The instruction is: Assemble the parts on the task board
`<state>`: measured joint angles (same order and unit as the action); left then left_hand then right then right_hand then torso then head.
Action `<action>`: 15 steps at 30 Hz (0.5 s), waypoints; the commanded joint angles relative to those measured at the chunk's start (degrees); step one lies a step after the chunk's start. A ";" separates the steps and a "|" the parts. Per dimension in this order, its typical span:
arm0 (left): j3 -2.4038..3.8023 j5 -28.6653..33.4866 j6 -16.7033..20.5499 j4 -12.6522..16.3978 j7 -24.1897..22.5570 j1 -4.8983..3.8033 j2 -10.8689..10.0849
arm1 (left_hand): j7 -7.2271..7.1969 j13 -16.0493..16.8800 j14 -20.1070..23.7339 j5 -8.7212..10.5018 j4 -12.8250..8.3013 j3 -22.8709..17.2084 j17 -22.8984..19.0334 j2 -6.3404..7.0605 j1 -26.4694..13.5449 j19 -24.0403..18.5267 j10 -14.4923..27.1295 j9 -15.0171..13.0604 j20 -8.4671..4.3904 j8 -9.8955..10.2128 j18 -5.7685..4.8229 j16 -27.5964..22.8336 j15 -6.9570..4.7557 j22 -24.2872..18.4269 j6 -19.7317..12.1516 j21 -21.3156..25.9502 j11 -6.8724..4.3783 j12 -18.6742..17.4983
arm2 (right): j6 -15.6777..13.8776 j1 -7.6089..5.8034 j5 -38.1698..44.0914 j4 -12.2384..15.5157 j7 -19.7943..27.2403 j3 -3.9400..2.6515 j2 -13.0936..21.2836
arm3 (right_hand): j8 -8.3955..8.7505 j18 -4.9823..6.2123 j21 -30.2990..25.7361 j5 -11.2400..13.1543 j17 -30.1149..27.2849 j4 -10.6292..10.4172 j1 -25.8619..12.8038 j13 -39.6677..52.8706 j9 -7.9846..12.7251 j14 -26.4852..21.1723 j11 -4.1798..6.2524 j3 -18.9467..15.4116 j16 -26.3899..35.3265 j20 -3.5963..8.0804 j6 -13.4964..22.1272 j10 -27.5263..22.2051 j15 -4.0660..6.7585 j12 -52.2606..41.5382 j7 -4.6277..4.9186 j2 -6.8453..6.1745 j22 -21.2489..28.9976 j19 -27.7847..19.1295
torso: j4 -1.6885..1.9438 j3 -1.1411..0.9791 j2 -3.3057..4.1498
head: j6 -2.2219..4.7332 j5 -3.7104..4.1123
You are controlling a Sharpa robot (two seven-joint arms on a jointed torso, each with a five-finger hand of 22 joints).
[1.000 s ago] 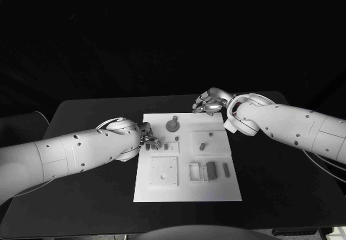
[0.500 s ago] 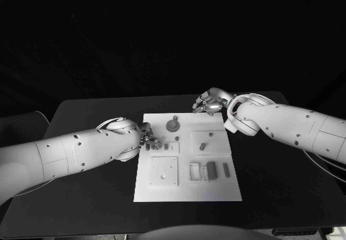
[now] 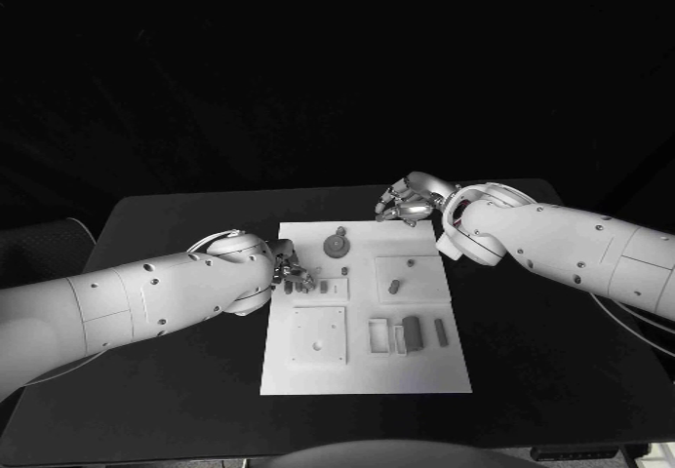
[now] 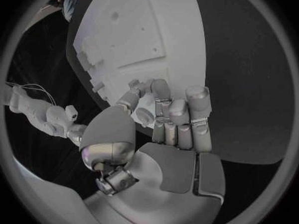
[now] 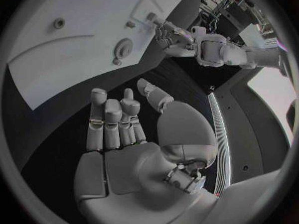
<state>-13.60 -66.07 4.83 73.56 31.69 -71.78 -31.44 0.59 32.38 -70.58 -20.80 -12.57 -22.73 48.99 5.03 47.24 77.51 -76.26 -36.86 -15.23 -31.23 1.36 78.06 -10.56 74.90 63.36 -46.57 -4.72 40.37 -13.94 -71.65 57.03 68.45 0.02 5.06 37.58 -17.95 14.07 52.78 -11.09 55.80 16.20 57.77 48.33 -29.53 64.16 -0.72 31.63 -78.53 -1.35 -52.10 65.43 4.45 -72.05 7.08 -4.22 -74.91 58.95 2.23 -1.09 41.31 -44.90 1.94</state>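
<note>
Change: we see none, both arms static | left hand (image 3: 289, 274), board (image 3: 422, 375) 9 o'clock, grip unclear | right hand (image 3: 410, 202), 1 o'clock, empty, half-curled | assembly stalled.

right hand (image 5: 124, 149): empty, fingers (image 5: 112, 119) loosely together, over table (image 5: 56, 134) | task board (image 5: 69, 45) beyond | left hand (image 5: 167, 35) at board's edge

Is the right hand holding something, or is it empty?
Empty: the right hand has nothing in its palm, and it hovers off the white board.

Matte black rectangular table (image 3: 183, 390) carries it all. One flat white rectangular task board (image 3: 359, 375) lies on it, between both hands.
</note>
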 commanded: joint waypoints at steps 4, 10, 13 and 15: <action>0.04 0.31 1.33 0.07 -0.94 0.02 0.13 | 0.36 -0.11 -0.05 0.54 0.43 0.08 -0.06 0.16 -0.68 -0.08 0.13 0.09 -0.24 -0.28 3.55 0.15 -0.40 0.83 0.08 0.21 -0.29 0.21 | 0.72 0.03 0.17 0.05 0.53 -0.02 -0.04 | 0.26 0.93 -0.37 -0.30 -0.08 -0.21 -0.62 0.02 -0.08 0.02 -0.21 0.22 -0.11 0.03 -0.03 -0.31 0.55 0.00 0.32 0.06 -0.58 0.28 | -0.01 0.00 0.01 | -0.02 0.09; 0.04 0.45 1.90 -0.16 -0.98 0.02 0.05 | 0.36 -0.12 -0.05 0.60 0.49 0.08 -0.06 0.18 -0.74 -0.07 0.13 0.10 -0.24 -0.29 3.56 0.14 -0.41 0.82 0.08 0.22 -0.29 0.21 | 0.72 0.03 0.17 0.03 0.56 -0.02 -0.02 | 0.27 0.93 -0.37 -0.30 -0.08 -0.21 -0.62 0.02 -0.08 0.02 -0.21 0.22 -0.11 0.03 -0.03 -0.31 0.55 -0.01 0.32 0.06 -0.58 0.28 | 0.01 0.01 0.01 | -0.07 0.11; 0.04 0.36 1.85 -0.24 -1.02 0.02 0.06 | 0.35 -0.13 -0.07 0.61 0.54 0.05 -0.07 0.11 -0.75 -0.07 0.12 0.10 -0.25 -0.30 3.57 0.15 -0.41 0.82 0.10 0.22 -0.30 0.23 | 0.74 0.03 0.17 0.04 0.57 -0.02 -0.02 | 0.27 0.93 -0.37 -0.30 -0.08 -0.21 -0.63 0.02 -0.09 0.03 -0.21 0.21 -0.11 0.03 -0.03 -0.31 0.55 -0.01 0.32 0.05 -0.58 0.29 | 0.02 -0.01 0.00 | -0.07 0.13; 0.04 0.36 1.49 -0.20 -1.04 0.02 0.05 | 0.34 -0.13 -0.07 0.62 0.55 0.02 -0.07 0.06 -0.72 -0.06 0.11 0.10 -0.26 -0.31 3.59 0.15 -0.42 0.82 0.10 0.23 -0.31 0.23 | 0.74 0.03 0.17 0.05 0.56 -0.02 -0.02 | 0.27 0.93 -0.37 -0.30 -0.08 -0.21 -0.63 0.02 -0.09 0.03 -0.21 0.21 -0.11 0.03 -0.03 -0.31 0.55 -0.01 0.32 0.04 -0.58 0.29 | 0.02 -0.01 0.00 | -0.08 0.13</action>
<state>-13.59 -66.02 5.96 73.25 31.41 -71.75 -31.48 0.48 32.32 -70.74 -20.46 -12.25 -22.74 48.98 5.25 47.01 77.60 -76.26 -36.80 -15.14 -31.23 1.39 78.05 -10.54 74.94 63.45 -46.57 -4.72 40.37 -13.93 -71.64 57.03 68.42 0.02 5.06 37.57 -17.95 14.51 52.78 -11.09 55.80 16.20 57.77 48.33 -29.52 64.18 -0.72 31.63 -78.53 -1.35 -52.02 65.43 4.70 -72.05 6.96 -4.22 -74.91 58.95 2.22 -1.10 41.31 -44.98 2.07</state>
